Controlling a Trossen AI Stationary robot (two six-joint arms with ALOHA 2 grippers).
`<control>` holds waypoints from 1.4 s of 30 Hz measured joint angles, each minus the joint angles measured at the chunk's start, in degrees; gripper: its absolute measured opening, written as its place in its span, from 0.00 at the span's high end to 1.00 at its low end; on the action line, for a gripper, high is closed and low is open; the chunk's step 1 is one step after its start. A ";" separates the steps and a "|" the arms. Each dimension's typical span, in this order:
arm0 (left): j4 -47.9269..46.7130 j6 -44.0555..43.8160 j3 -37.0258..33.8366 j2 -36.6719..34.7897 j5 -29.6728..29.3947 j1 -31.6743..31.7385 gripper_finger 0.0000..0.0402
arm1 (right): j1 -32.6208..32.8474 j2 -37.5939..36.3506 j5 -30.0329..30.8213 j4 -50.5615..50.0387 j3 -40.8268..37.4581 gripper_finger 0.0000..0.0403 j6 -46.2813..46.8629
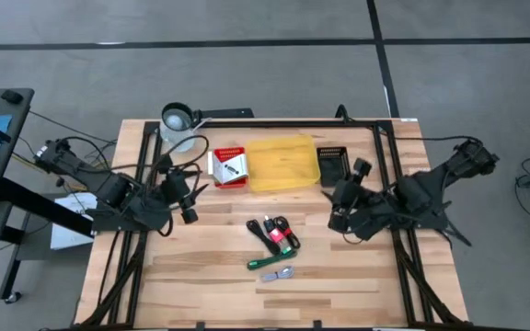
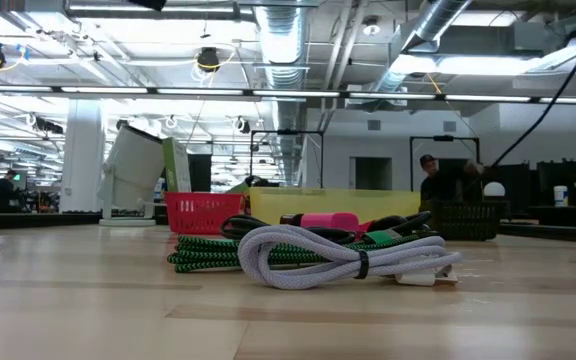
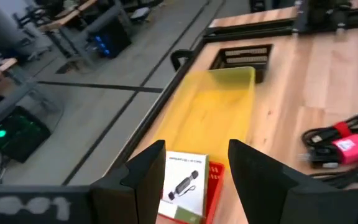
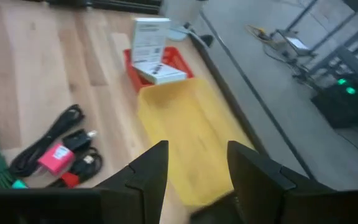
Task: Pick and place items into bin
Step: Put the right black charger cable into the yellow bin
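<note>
The loose items lie mid-table: black cords with a red-pink piece, a green braided cord and a pale silvery coiled cord; the coil lies in the middle of the low view. White packets with green print sit in a small red basket. The yellow bin stands at the far side between that basket and a black basket. My left gripper hovers open near the red basket. My right gripper hovers open to the right of the bin.
A round silvery and white object stands at the far left corner. Black frame rails run along the table's left, right and far edges. Bare wood lies along the near side. A person shows in the room behind.
</note>
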 joint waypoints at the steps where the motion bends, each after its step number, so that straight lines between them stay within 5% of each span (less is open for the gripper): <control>1: 0.24 -1.46 -1.24 -0.47 -1.06 -0.86 0.58 | 0.37 -0.77 0.01 3.44 -2.89 0.60 -0.15; 9: 13.46 -3.54 -13.05 -3.81 -7.55 -10.50 0.58 | 1.73 -1.30 0.01 29.22 -17.94 0.60 12.33; 14: 18.82 -2.03 -17.22 -3.67 -10.78 -14.25 0.58 | 2.56 4.42 0.52 32.62 -20.90 0.60 18.75; 22: 21.22 -11.59 -20.31 -3.78 -31.34 -18.87 0.58 | 2.45 16.67 0.04 33.14 -22.17 0.61 33.96; 27: 16.75 -16.66 -20.43 -5.25 -25.32 -19.05 0.58 | 2.41 20.98 -5.79 34.44 -22.17 0.60 38.54; 32: 18.03 -8.31 -20.43 -5.68 -15.72 -19.08 0.58 | 0.57 21.17 -17.09 40.26 -22.15 0.61 32.12; 42: 28.65 8.34 -24.22 -7.16 -10.95 -17.30 0.58 | -2.94 20.22 -17.93 44.65 -22.08 0.64 27.13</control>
